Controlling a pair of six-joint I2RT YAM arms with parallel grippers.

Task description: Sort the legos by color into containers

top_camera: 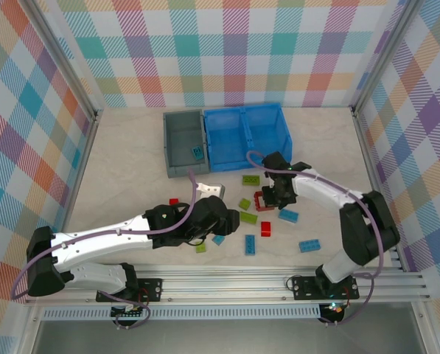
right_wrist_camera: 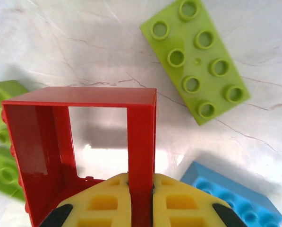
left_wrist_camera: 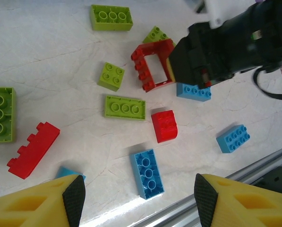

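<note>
Just short of the blue bin [top_camera: 284, 131], among the loose legos [left_wrist_camera: 125, 107] on the tabletop [top_camera: 124, 169], the red frame [right_wrist_camera: 141, 132] has one wall pinched in the right gripper [right_wrist_camera: 140, 194], clenched on it. Pickup looks underway; the next move calls for a straight lift clear, then a carry to a blue-bin compartment. The left gripper [left_wrist_camera: 136, 198] hangs spread wide over the scatter.

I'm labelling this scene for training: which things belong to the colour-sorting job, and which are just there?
Job: hollow red square plastic frame brick, clamped in the right end effector; loose studded plastic bricks in red, light blue, lime green; dark grey rectangular plastic bin; bright blue two-compartment plastic bin.
Just there: checked pastel walls; metal rail.
</note>
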